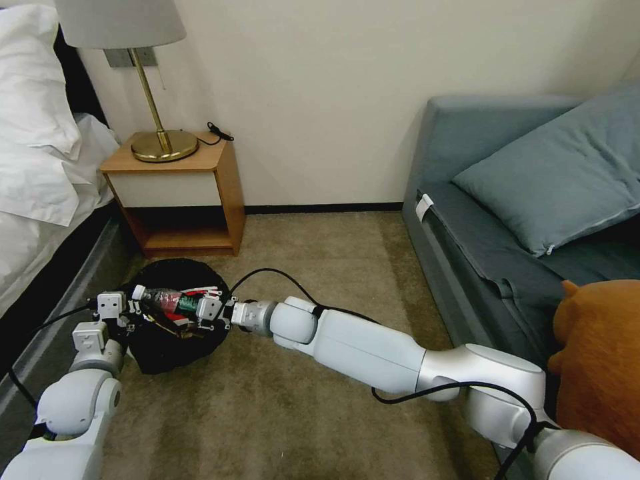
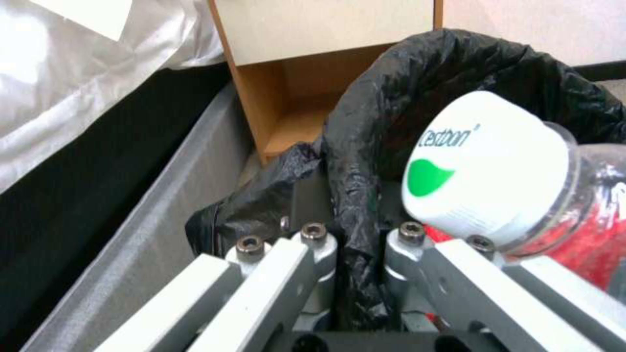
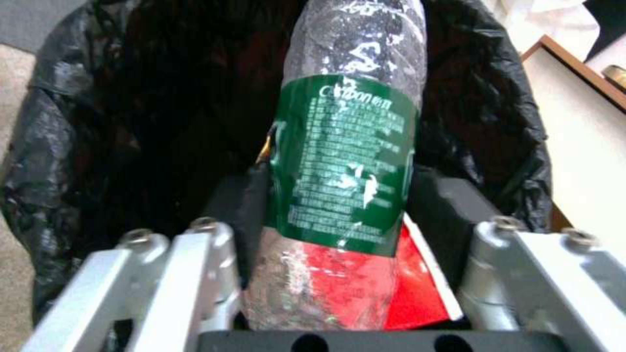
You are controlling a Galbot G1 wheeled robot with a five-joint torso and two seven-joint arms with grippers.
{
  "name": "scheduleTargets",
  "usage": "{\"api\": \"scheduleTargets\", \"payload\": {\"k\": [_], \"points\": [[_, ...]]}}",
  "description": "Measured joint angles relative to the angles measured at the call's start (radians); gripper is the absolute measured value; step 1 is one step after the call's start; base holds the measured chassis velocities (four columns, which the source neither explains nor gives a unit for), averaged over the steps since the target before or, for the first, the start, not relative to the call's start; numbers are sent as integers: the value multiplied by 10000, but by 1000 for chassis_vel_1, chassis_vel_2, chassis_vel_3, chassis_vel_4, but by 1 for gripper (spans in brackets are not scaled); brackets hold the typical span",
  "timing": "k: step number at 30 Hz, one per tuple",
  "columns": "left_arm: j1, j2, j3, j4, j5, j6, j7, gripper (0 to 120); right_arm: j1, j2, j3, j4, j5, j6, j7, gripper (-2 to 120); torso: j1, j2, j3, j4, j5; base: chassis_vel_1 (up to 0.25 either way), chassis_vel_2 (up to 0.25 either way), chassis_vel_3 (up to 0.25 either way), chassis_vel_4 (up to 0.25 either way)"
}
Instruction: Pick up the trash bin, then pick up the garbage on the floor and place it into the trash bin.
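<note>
The right end effector (image 1: 208, 309) is reaching over the low round trash bin lined with crinkly black plastic (image 1: 163, 353), its pads letting go of the small clear bottle with the green label (image 1: 170, 300) across the bin's mouth. The left end effector (image 2: 355, 244) is clamping the bag-covered rim (image 2: 352, 161), holding the bin beside the wooden nightstand (image 1: 180, 193). The drop-in step is in hand; the pads are already parting. The right wrist view is showing a red-and-white carton (image 3: 417, 288) beneath the bottle; the left wrist view is showing its white cap (image 2: 482, 166).
</note>
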Motion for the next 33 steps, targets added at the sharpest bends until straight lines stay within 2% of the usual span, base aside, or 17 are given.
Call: {"api": "scheduleTargets", "payload": {"k": [2, 3, 5, 6, 9, 10, 12, 22, 29, 32, 33], "points": [[-1, -3, 0, -1, 4, 0, -1, 4, -7, 2, -3, 14, 0, -46, 6, 64, 0, 0, 0, 1, 0, 0, 0, 0, 0], [-1, -3, 0, -1, 4, 0, -1, 4, -7, 2, -3, 14, 0, -46, 6, 64, 0, 0, 0, 1, 0, 0, 0, 0, 0], [14, -3, 0, -1, 6, 0, -2, 4, -7, 2, 0, 16, 0, -77, 7, 75, 0, 0, 0, 0, 0, 0, 0, 0, 0], [14, -3, 0, -1, 6, 0, -2, 4, -7, 2, 0, 16, 0, -77, 7, 75, 0, 0, 0, 0, 0, 0, 0, 0, 0], [14, -3, -15, 26, -1, 0, -2, 4, 18, -14, 34, 17, -2, -114, 8, 90, 0, 0, 0, 1, 0, 0, 0, 0, 0], [14, -3, -15, 26, -1, 0, -2, 4, 18, -14, 34, 17, -2, -114, 8, 90, 0, 0, 0, 1, 0, 0, 0, 0, 0], [3, -1, -31, 47, -19, -4, -2, 4, 42, -19, 102, -7, -13, -125, 10, 99, 0, -1, 0, 1, 0, 0, 0, 0, 0], [13, -56, -51, -19, -167, -13, -11, 4, 518, -85, 597, -71, 145, -137, 95, 100, 0, -1, 0, 1, 1, 0, 0, 0, 0], [-19, -135, -106, -260, -1170, -14, -275, 4, 1023, -300, 1260, -192, 407, -302, 289, 100, 0, -1, 0, 1, 2, 0, 0, 0, 0], [-219, -229, -132, -307, -2075, -7, -597, 4, 1047, -487, 1659, -313, 463, -441, 576, 100, 0, -1, 0, 1, 2, 0, 0, 0, 0], [-219, -229, -132, -307, -2075, -7, -597, 4, 1047, -487, 1659, -313, 463, -441, 576, 100, 0, -1, 0, 1, 2, 0, 0, 0, 0]]}}
